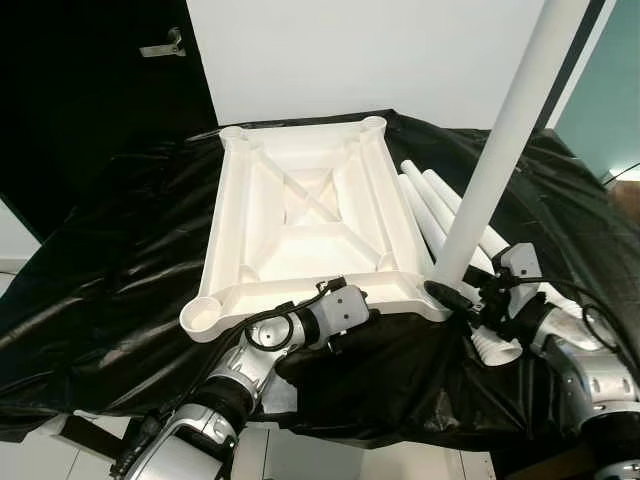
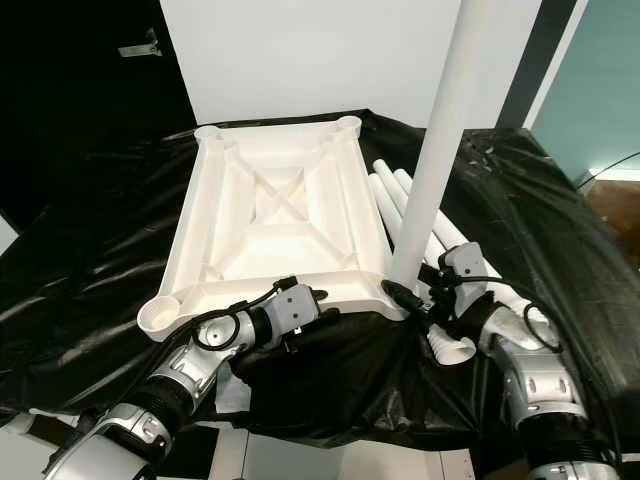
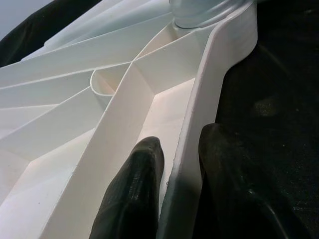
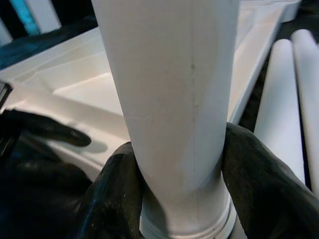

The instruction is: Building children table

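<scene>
Lying upside down on a black plastic sheet [image 1: 110, 250], the white tabletop [image 1: 300, 215] shows its ribbed underside and a round socket at each corner. The left gripper [image 3: 177, 164] pinches the near rim of the tabletop: the left wrist view shows one black finger [image 3: 132, 194] inside the rim wall and the other outside it, closed narrowly on the thin edge, a detail the head views hide behind the silver wrist. The right gripper [image 4: 174, 184] holds a white leg [image 1: 500, 150] that stands upright, slightly tilted, with its lower end at the near right corner socket [image 1: 432, 297]. In the right wrist view the two fingers clasp the leg on either side just above its ringed foot; whether the foot is fully seated in the socket cannot be told. The eye views show the leg rising past the top of the frame, and the spare legs [image 1: 440, 215] lying side by side on the sheet just beside the tabletop's right edge. A white wall [image 1: 380, 50] stands behind the covered surface, with a dark door [image 1: 90, 90] to the left.
</scene>
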Tool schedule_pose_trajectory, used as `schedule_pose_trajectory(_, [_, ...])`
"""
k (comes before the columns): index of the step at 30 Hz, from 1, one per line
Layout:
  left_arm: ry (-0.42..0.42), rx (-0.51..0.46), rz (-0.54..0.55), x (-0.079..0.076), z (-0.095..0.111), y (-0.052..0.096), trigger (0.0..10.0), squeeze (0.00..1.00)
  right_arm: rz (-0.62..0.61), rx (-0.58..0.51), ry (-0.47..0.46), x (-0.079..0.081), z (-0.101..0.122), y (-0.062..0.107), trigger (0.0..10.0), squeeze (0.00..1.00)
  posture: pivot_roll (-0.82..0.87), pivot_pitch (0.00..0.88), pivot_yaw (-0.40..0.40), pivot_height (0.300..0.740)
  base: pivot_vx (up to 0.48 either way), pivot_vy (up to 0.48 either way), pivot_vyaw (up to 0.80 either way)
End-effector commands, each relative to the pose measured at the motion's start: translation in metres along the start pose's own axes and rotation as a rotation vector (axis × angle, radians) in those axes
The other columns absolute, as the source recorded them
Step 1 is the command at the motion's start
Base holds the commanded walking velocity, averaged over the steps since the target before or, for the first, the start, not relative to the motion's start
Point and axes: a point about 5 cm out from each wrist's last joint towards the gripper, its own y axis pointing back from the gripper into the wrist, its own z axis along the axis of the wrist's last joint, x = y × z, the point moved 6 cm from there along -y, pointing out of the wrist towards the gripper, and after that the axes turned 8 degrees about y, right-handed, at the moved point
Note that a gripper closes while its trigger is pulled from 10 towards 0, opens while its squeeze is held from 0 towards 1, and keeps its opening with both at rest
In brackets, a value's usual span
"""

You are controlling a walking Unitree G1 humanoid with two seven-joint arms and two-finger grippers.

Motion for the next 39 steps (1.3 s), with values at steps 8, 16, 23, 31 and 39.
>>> schedule_pose_trajectory(8, [0.072,0.152,-0.045,-0.029,-0.044,0.005,10.0,0.0,-0.473,-0.052,-0.157,0.039,-0.019,-0.005,0.0,0.0,-0.05,0.018,-0.004,0.74,0.0,0.0,0.0])
schedule_pose_trajectory(16, [0.054,0.153,-0.051,-0.024,-0.042,0.003,10.0,0.0,-0.549,-0.03,-0.132,0.031,-0.018,-0.011,10.0,0.0,-0.06,0.012,0.003,0.74,0.0,0.0,0.0])
schedule_pose_trajectory(23, [0.059,0.149,-0.047,-0.026,-0.041,0.002,10.0,0.0,-0.445,-0.063,-0.041,0.03,-0.001,-0.014,10.0,1.0,-0.07,0.013,-0.005,0.74,0.0,0.0,0.0])
schedule_pose_trajectory(31, [0.067,0.15,-0.046,-0.027,-0.041,0.001,10.0,0.0,-0.271,-0.062,0.061,0.01,0.01,-0.009,10.0,0.0,-0.07,0.017,-0.011,0.74,0.0,0.0,0.0])
schedule_pose_trajectory(39, [0.07,0.145,-0.044,-0.027,-0.041,0.001,10.0,0.0,0.098,0.015,0.129,0.026,0.005,-0.005,6.0,0.0,-0.06,0.022,-0.017,0.74,0.0,0.0,0.0])
